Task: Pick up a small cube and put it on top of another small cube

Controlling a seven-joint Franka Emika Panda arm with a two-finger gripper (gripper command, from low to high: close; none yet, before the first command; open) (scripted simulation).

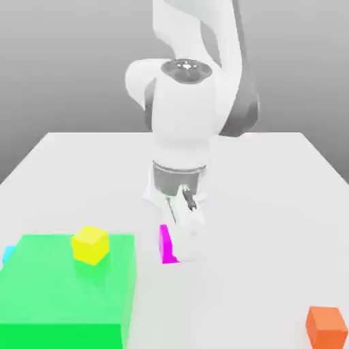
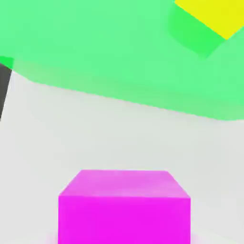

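The small magenta cube (image 1: pixel 165 246) is held up above the white table, just beside the right edge of a big green block in the exterior view. My gripper (image 1: pixel 180 248) is over it, and one white finger (image 1: pixel 189 235) covers the cube's right side. The jaws are shut on the cube. In the hand view the magenta cube (image 2: pixel 124 206) sits close up, with the table behind it. A yellow cube (image 1: pixel 90 244) lies on top of the green block.
The flat green block (image 1: pixel 68 293) fills the near left of the table and stands close to the cube (image 2: pixel 119 52). An orange cube (image 1: pixel 326 326) lies at the near right. A cyan object (image 1: pixel 7 255) peeks out at the left edge.
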